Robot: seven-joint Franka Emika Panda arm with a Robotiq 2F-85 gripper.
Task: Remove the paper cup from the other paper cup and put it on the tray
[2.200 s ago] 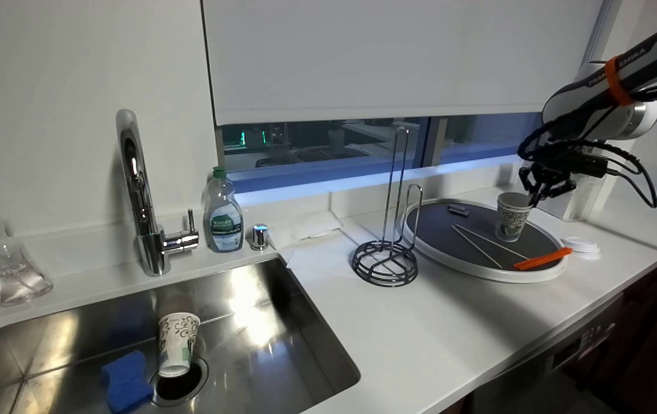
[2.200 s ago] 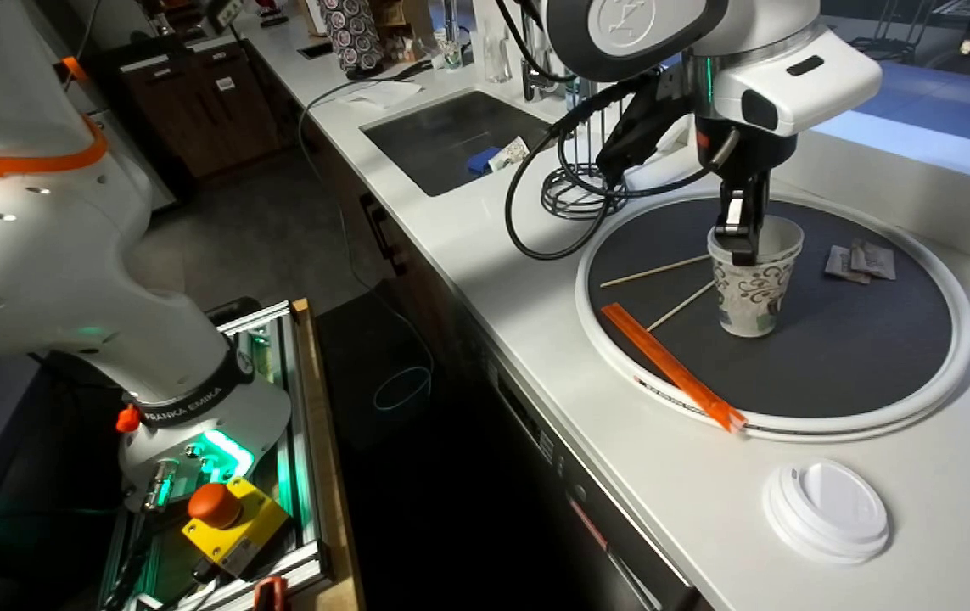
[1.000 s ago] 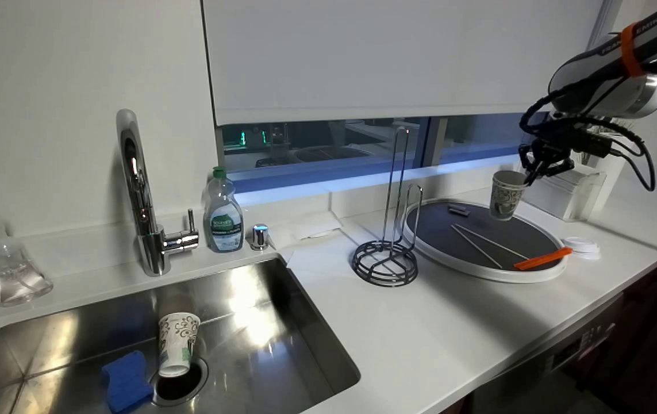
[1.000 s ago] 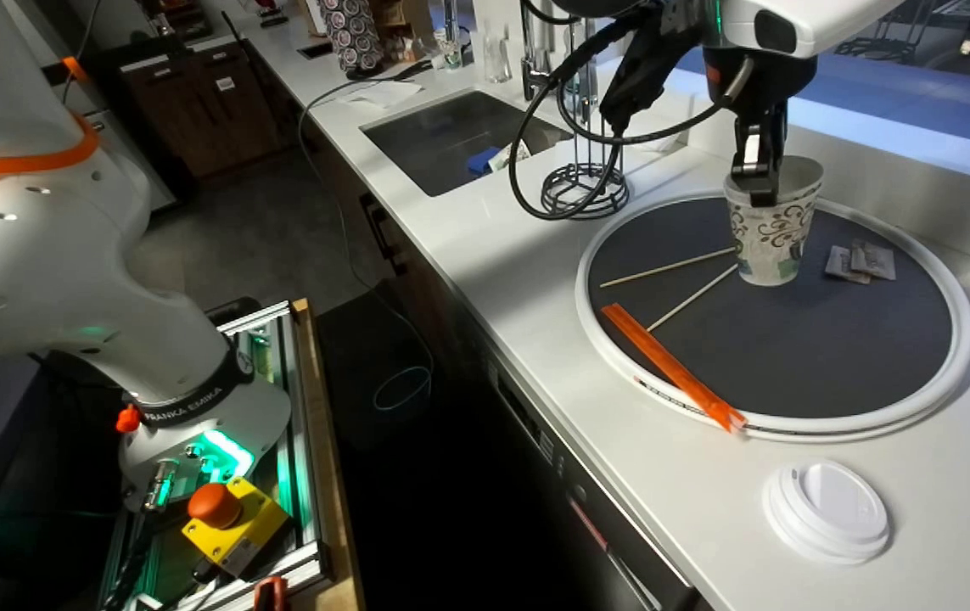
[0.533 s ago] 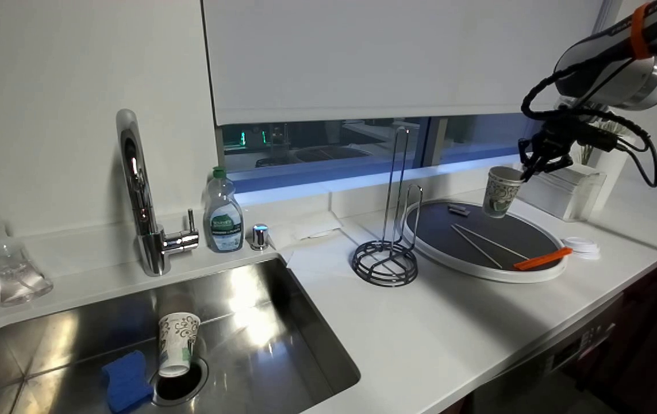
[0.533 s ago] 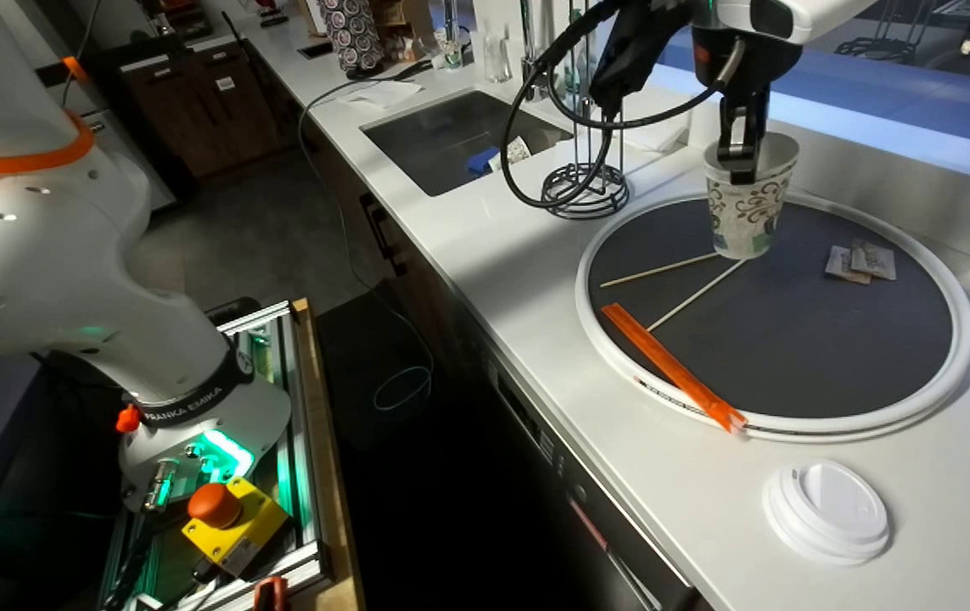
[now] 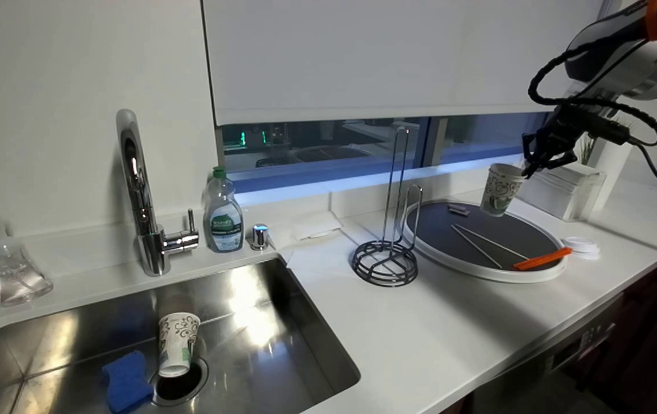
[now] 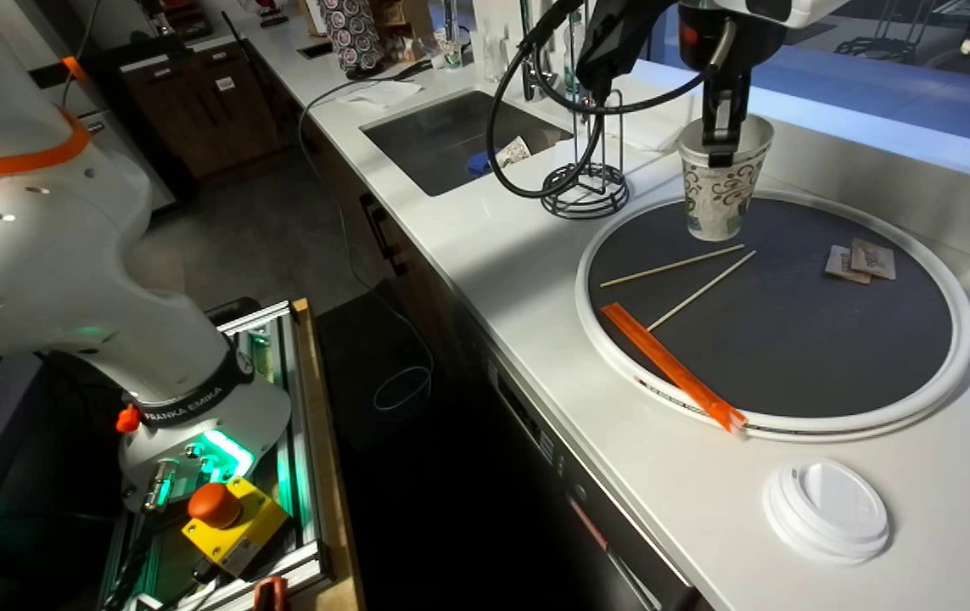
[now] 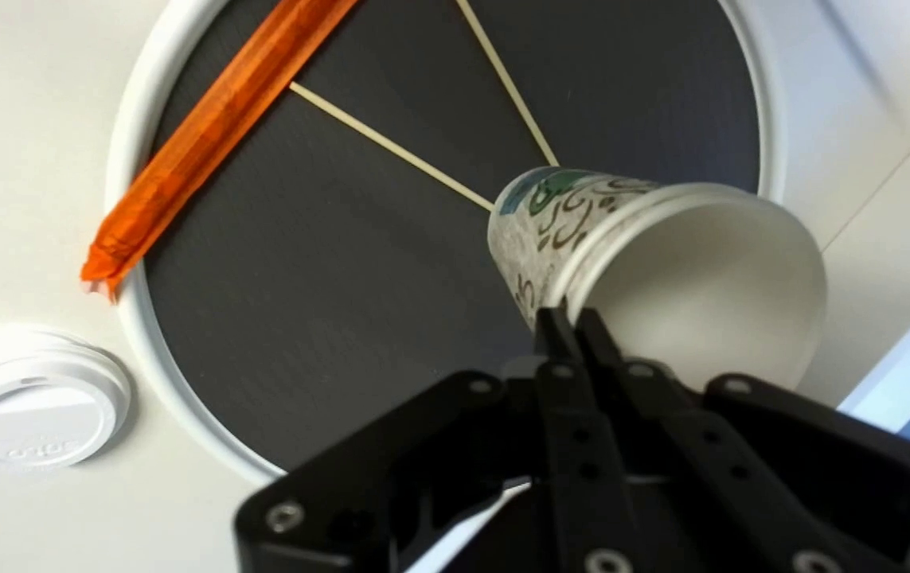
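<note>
Two paper cups (image 8: 723,198), seemingly nested, are hanging over the tray (image 8: 849,348) as one body; the wrist view is showing me a doubled rim. Moments ago they were standing on the tray's grey face, and now, in both exterior views, their base is floating clear of it, with no cup staying behind. For the task I am reading that as a partial gain: the outer cup seems to be riding up with the inner one, so the separating is still waiting for me. My gripper (image 9: 571,320) is pinching the pair at the rim, its tips drawn together on the paper wall; whether I am catching both layers or only the inner one, I cannot tell. The pair is leaning a little, mouth upward, showing plain white inside. Brown scrollwork is covering the outside, a green and blue patch is sitting near the base, and the visible rim is looking uncrushed.
</note>
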